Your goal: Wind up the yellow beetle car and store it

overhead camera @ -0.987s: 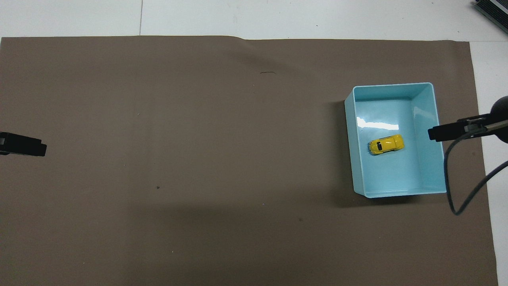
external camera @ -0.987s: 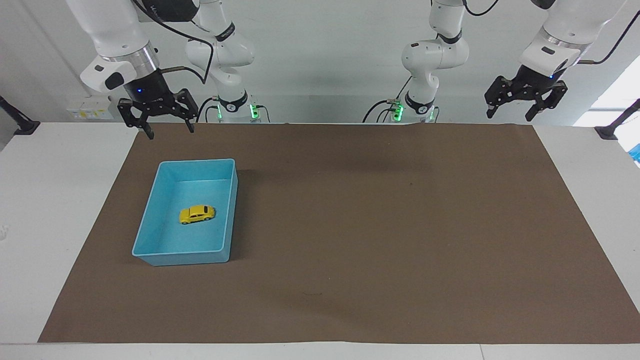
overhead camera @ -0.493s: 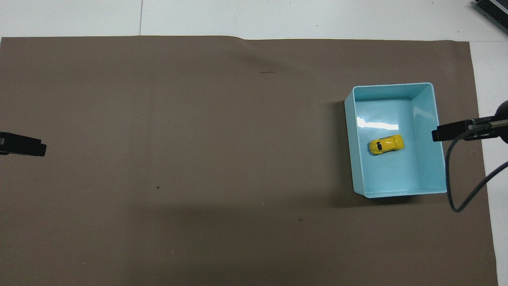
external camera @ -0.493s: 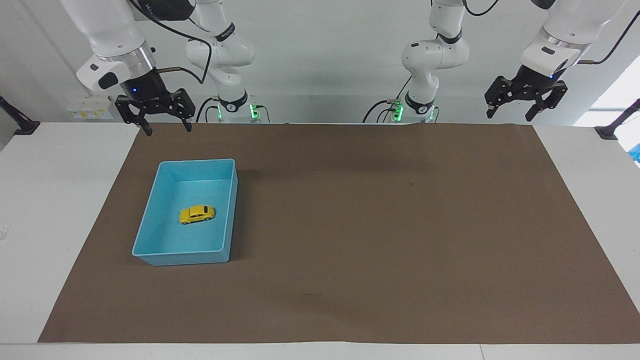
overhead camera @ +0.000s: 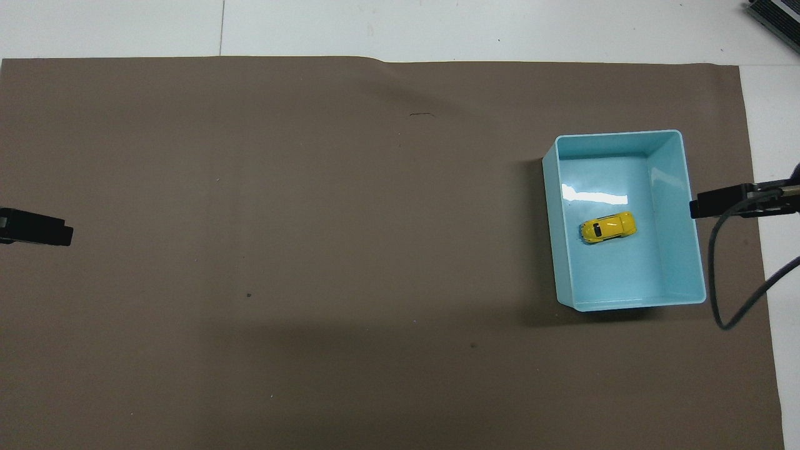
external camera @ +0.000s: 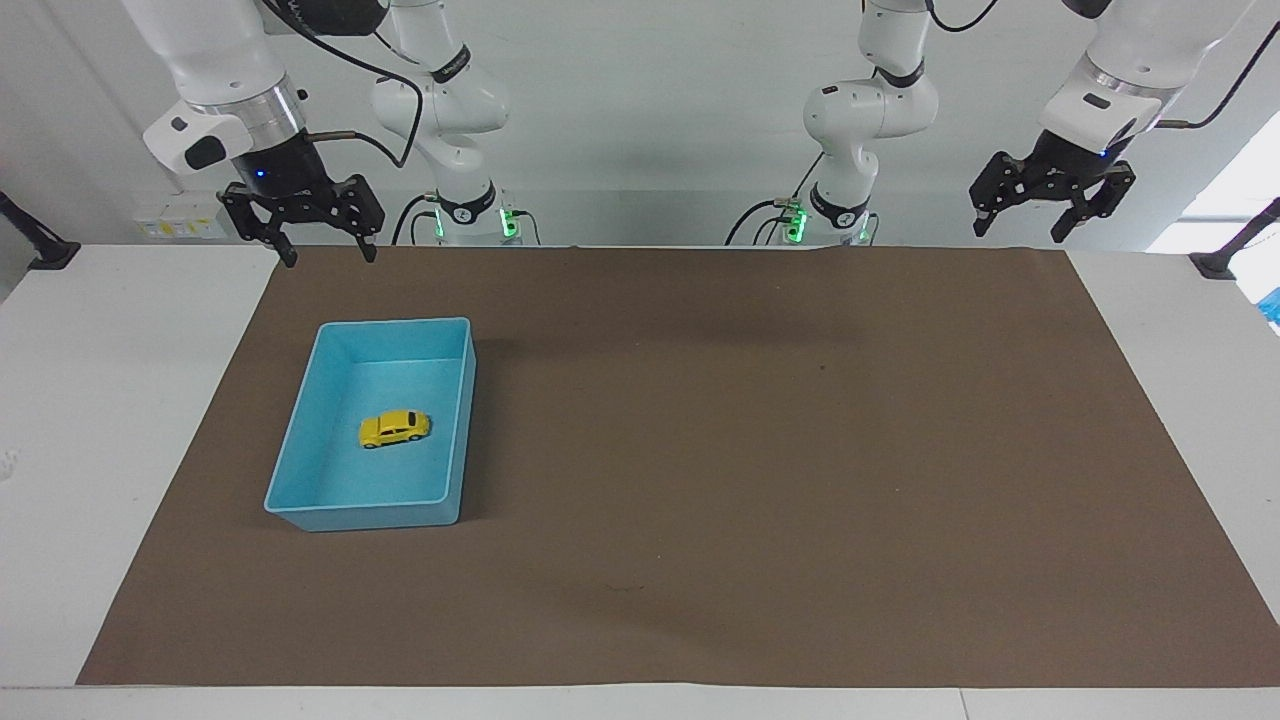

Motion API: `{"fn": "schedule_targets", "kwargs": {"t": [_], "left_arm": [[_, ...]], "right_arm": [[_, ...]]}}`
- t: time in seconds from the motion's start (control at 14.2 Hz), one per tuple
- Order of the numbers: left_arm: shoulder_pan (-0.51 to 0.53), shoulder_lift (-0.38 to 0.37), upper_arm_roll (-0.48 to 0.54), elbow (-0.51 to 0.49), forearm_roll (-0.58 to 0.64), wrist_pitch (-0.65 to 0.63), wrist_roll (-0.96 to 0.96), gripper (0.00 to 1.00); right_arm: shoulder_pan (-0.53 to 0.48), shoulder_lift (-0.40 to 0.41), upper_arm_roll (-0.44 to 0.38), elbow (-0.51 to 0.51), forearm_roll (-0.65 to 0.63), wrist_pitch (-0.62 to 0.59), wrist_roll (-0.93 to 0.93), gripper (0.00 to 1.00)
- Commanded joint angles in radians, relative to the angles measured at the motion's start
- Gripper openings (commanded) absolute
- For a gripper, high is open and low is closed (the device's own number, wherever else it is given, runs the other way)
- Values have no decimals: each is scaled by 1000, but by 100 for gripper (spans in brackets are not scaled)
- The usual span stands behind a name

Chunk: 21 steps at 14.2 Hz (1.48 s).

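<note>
The tiny yellow beetle-shaped toy car (external camera: 395, 428) sits on its wheels inside the light-blue plastic bin (external camera: 300, 427) on the brown mat (external camera: 760, 450), toward the right arm's end of the table. The right gripper (external camera: 322, 255) hangs over the mat's robot-side edge and the left gripper (external camera: 1025, 232) waits by the mat's corner at its own end, both spread wide and empty. Storing looks done; any next move calls only for parking the arms.

One camera sits high across the table (external camera: 100, 400), facing both robots. The other hangs over the robots' end, looking steeply down. Both take in the brown mat (external camera: 760, 460) (overhead camera: 312, 250).
</note>
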<state>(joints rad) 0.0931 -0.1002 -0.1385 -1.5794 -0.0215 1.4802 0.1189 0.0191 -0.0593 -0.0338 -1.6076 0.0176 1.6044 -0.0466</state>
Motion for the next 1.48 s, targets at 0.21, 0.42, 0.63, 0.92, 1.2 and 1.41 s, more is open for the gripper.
{"fn": "schedule_targets", "kwargs": {"t": [0.21, 0.42, 0.63, 0.92, 1.2, 1.41], "left_arm": [[19, -15, -15, -16, 8, 12, -1, 100], [19, -15, -15, -16, 8, 12, -1, 100], [19, -15, -15, -16, 8, 12, -1, 100], [19, -15, -15, -16, 8, 12, -1, 100], [19, -13, -15, -16, 9, 12, -1, 100], [19, -15, -15, -16, 8, 12, -1, 100]], "right_arm": [[-5, 10, 15, 48, -19, -60, 126, 100], [-5, 10, 14, 48, -18, -61, 125, 100], [-5, 10, 14, 49, -11, -60, 125, 100], [-5, 10, 15, 51, -13, -55, 117, 100], [-5, 10, 15, 51, -13, -54, 117, 100], [-5, 10, 8, 51, 5, -43, 116, 100]]}}
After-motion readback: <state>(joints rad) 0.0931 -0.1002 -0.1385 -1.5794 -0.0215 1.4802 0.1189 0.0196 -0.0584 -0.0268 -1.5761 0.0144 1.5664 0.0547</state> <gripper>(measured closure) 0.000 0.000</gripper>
